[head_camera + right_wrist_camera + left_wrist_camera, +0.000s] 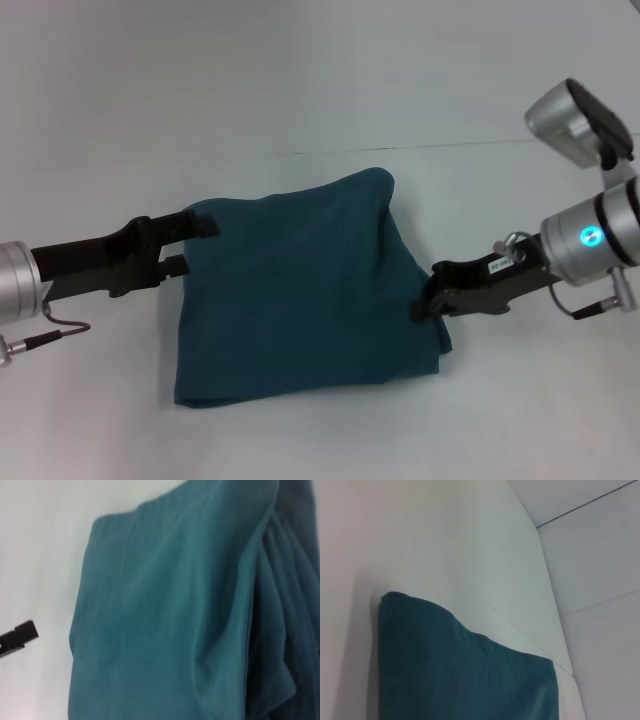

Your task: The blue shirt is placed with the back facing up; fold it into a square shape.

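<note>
A: Our left gripper (196, 246) sits at the 9 o'clock edge of the dark teal-blue knit T-shirt (305, 290), fingers spread with a gap between them, gripping nothing.

B: The shirt lies folded, roughly square, mid white table (300, 80). Our right gripper (428, 303) is at its 3 o'clock edge; we can't tell its opening.

A: Looks like the final fold. Next we'd square the loose 3 o'clock edge.

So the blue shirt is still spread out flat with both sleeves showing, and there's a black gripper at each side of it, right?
Not quite. The blue shirt is already folded into a compact, roughly square bundle with no sleeves showing, as the head view shows. The rest holds: the left gripper sits at one side edge and the right gripper at the other.
</note>
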You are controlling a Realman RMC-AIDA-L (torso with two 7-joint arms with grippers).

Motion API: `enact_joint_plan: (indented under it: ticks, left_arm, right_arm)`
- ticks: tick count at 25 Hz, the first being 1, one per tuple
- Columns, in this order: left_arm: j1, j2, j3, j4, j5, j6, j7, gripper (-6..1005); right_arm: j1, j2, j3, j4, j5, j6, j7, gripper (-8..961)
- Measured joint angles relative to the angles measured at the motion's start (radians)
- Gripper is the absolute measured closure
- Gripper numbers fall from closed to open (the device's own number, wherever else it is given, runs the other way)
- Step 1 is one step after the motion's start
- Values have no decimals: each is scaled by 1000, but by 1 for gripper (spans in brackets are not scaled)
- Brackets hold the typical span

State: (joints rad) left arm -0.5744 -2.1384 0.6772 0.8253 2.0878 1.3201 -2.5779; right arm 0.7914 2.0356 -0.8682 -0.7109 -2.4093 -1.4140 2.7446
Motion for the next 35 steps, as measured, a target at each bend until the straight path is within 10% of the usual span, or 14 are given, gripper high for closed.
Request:
enact_joint_plan:
  ticks: [35]
  left_arm:
    - [4, -2, -5, 0, -2, 0, 2, 143]
  right_arm:
    - [-2, -68, -10, 74, -63, 127, 49, 716]
